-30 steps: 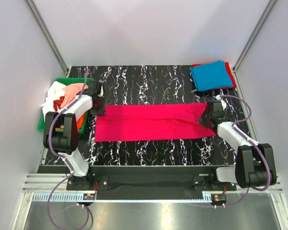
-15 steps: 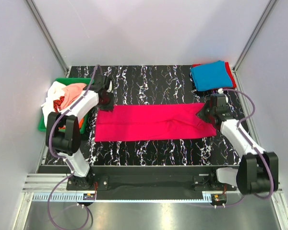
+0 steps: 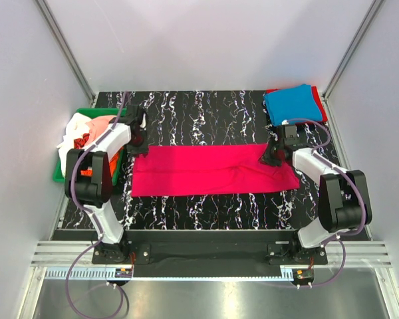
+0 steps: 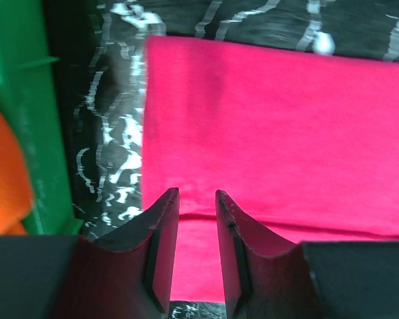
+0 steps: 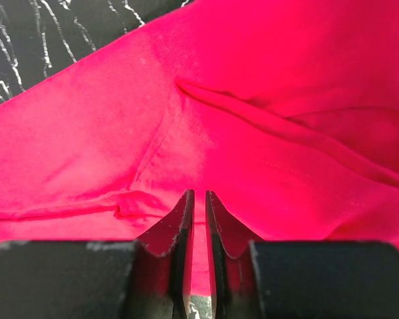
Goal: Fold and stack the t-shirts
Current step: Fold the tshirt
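The left arm and right arm have white links, black joints and purple cables. Dark wedge-shaped fingers tip the left gripper.

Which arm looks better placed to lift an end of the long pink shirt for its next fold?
Probably the left. The left tool hangs slightly open right by the pink shirt's left edge. The right tool is nearly closed, over creased cloth inward from the other end.

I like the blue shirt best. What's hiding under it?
A red t-shirt peeks from under the folded blue t-shirt at its right edge. Its rest, and anything else beneath, is covered.
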`<state>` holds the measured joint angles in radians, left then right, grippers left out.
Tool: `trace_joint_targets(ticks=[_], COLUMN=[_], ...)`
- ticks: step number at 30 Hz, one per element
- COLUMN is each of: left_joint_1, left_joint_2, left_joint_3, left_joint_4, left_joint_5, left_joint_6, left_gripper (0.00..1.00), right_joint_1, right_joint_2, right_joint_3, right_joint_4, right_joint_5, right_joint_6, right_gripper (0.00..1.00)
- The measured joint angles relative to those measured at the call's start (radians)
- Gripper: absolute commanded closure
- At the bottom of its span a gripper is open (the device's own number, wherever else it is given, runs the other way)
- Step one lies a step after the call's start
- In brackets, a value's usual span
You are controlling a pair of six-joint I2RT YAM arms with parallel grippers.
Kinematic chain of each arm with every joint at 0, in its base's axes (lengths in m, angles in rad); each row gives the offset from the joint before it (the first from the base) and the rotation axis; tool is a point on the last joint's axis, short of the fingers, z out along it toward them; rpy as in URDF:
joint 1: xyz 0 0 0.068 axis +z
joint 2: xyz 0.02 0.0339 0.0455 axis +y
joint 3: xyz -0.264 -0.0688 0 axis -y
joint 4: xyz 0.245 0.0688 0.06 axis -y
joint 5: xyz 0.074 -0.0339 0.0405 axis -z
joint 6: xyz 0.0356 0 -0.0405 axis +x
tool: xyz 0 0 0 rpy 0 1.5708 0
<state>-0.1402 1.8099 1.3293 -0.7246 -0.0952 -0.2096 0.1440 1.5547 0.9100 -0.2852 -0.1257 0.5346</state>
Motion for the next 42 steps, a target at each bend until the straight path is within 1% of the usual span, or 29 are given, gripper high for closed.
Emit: trace_joint_targets(ticks=[3,6,9,12,13,17,20,23,27,30,32,35,38,40,42], left_joint_1=[0.025,0.025,0.019,0.0,-0.013,-0.106,-0.207,-0.304,-0.372,-0.399,-0.42,-0.462,-0.519,-0.553,-0.58], left_joint_2=[0.029,0.084,0.082,0.064,0.054,0.003,-0.008,0.009,0.084,0.167,0.234,0.362,0.49,0.546,0.567], left_joint_3=[0.0,0.0,0.003,0.038,0.055,0.132,0.184,0.222,0.239,0.231,0.233,0.303,0.402,0.444,0.457], left_joint_4=[0.001,-0.002,-0.016,-0.031,-0.033,-0.01,0.061,0.162,0.36,0.537,0.64,0.688,0.683,0.668,0.655], left_joint_5=[-0.005,-0.005,-0.001,0.025,0.048,0.198,0.322,0.458,0.583,0.621,0.629,0.627,0.606,0.588,0.578], left_joint_6=[0.0,0.0,0.007,0.024,0.029,0.033,0.02,-0.016,-0.108,-0.214,-0.27,-0.304,-0.306,-0.304,-0.3], left_gripper=[0.68,0.67,0.67,0.66,0.66,0.64,0.63,0.63,0.63,0.61,0.6,0.6,0.6,0.6,0.59], right_joint_1=[0.0,0.0,0.0,0.0,0.0,-0.007,-0.028,-0.043,-0.045,-0.046,-0.046,-0.046,-0.046,-0.046,-0.046], right_joint_2=[0.022,0.056,0.065,0.056,0.045,-0.018,-0.049,-0.074,-0.111,-0.133,-0.142,-0.16,-0.191,-0.212,-0.233], right_joint_3=[0.0,-0.01,-0.016,-0.017,-0.015,0.023,0.076,0.096,0.089,0.077,0.071,0.06,0.044,0.036,0.029], right_joint_4=[0.011,0.01,-0.003,-0.028,-0.054,-0.149,-0.177,-0.178,-0.195,-0.201,-0.203,-0.204,-0.205,-0.206,-0.206], right_joint_5=[0.0,0.0,0.003,0.017,0.034,0.105,0.126,0.125,0.117,0.096,0.076,0.051,0.03,0.024,0.018], right_joint_6=[0.002,0.01,0.011,0.008,0.003,-0.018,-0.037,-0.044,-0.043,-0.04,-0.041,-0.042,-0.042,-0.043,-0.045], right_gripper=[0.83,0.85,0.85,0.79,0.75,0.71,0.69,0.68,0.68,0.68,0.66,0.63,0.62,0.62,0.62])
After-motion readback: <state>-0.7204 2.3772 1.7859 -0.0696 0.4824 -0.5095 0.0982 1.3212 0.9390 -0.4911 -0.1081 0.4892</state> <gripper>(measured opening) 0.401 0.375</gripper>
